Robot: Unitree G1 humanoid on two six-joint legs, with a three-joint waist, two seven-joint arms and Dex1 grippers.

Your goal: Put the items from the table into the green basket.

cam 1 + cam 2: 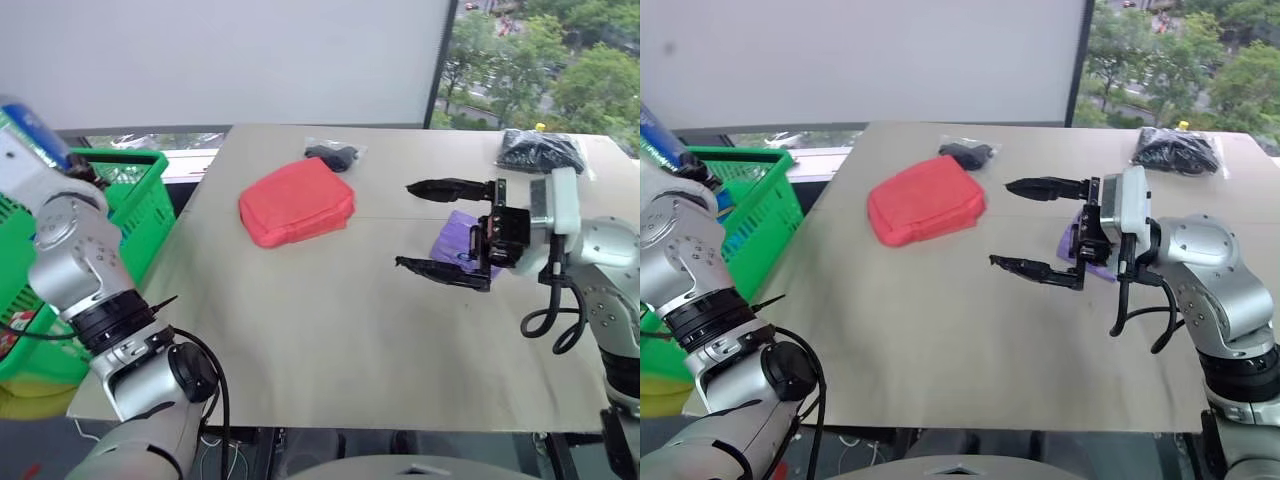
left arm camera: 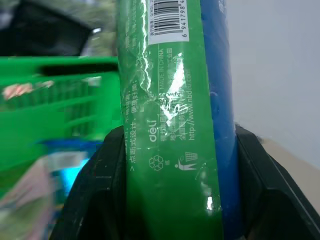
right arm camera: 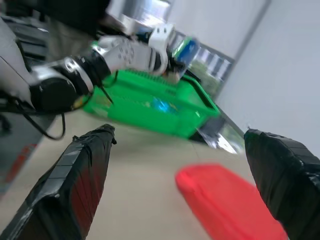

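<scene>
Beige table [image 1: 330, 340] carries a red pouch [image 1: 296, 201]; right gripper [image 1: 438, 226] gapes wide, empty; left gripper [image 2: 175, 165] clamps a green-and-blue roll [image 2: 172, 100] above the green basket [image 1: 135, 200].

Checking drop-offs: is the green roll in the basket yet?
No. The left gripper grips the green roll, beside the green basket.

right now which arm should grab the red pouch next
Right. Its end effector is open and empty above the table, beside the red pouch. The left end effector is shut on the green roll by the green basket.
</scene>
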